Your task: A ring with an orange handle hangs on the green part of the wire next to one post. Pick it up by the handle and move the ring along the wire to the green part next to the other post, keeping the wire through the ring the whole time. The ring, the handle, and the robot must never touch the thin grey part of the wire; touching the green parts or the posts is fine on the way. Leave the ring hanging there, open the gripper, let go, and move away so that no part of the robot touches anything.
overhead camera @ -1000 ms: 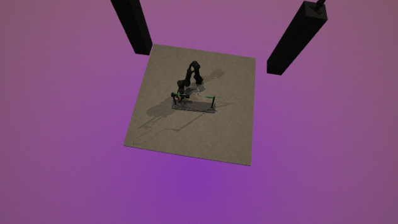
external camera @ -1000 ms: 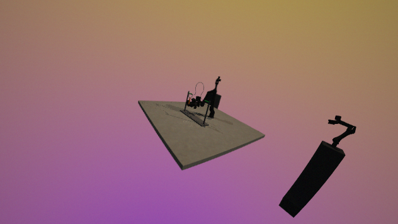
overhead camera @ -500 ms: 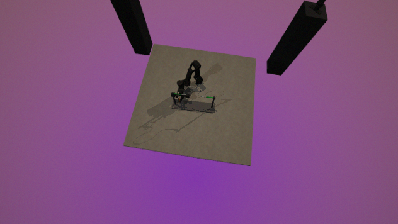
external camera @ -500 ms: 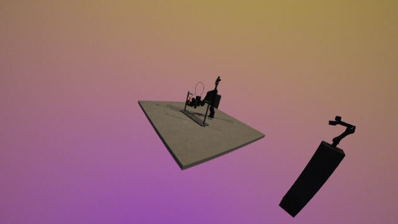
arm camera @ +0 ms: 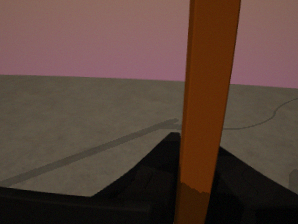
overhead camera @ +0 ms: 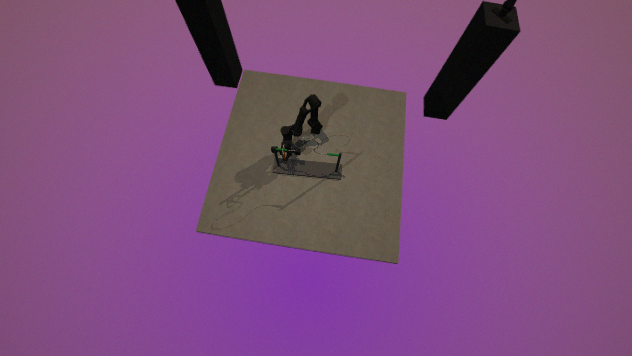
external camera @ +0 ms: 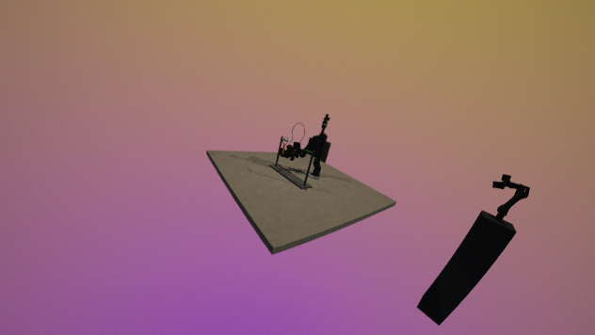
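The orange handle (overhead camera: 285, 156) (external camera: 283, 148) (arm camera: 207, 100) hangs down beside the post at the left in the top view. The small ring (external camera: 285, 140) shows faintly above it, at the green part (overhead camera: 281, 149) near that post. My gripper (overhead camera: 285, 158) (external camera: 283, 152) (arm camera: 184, 143) is shut on the handle; in the wrist view dark fingers press on it from both sides. The far green part (overhead camera: 333, 154) (external camera: 309, 151) is next to the other post (overhead camera: 338, 164) (external camera: 308, 170). Whether the ring touches the wire is too small to tell.
The thin grey wire (external camera: 304, 128) arches high between the green parts. A dark base plate (overhead camera: 310, 169) (external camera: 289, 177) bears both posts on the table (overhead camera: 300, 225) (external camera: 278, 226). The arm stands behind the wire. Dark pillars (overhead camera: 470, 65) (external camera: 466, 268) stand off the table.
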`<move>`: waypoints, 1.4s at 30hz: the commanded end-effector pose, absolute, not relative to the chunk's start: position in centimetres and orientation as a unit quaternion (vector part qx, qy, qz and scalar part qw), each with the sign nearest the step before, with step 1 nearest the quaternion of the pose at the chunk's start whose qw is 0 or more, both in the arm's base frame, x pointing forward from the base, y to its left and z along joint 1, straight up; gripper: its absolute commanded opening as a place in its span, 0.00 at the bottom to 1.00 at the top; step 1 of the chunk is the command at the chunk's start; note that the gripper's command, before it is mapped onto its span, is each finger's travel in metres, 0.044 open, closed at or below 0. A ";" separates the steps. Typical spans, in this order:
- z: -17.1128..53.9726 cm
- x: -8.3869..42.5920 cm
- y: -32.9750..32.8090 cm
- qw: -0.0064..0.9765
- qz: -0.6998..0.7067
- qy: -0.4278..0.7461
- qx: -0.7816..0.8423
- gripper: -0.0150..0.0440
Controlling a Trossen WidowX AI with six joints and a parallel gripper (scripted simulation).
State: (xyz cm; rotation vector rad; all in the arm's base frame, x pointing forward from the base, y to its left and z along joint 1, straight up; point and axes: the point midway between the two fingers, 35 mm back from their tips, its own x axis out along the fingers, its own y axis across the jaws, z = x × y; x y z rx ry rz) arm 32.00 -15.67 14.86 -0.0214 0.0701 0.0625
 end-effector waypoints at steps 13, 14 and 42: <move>15.0 32.0 -15.6 0.999 0.033 0.034 -0.010 0.00; 15.0 32.0 -15.5 0.999 0.033 0.034 -0.010 0.00; 14.9 31.9 -12.5 0.999 0.039 0.034 -0.002 0.00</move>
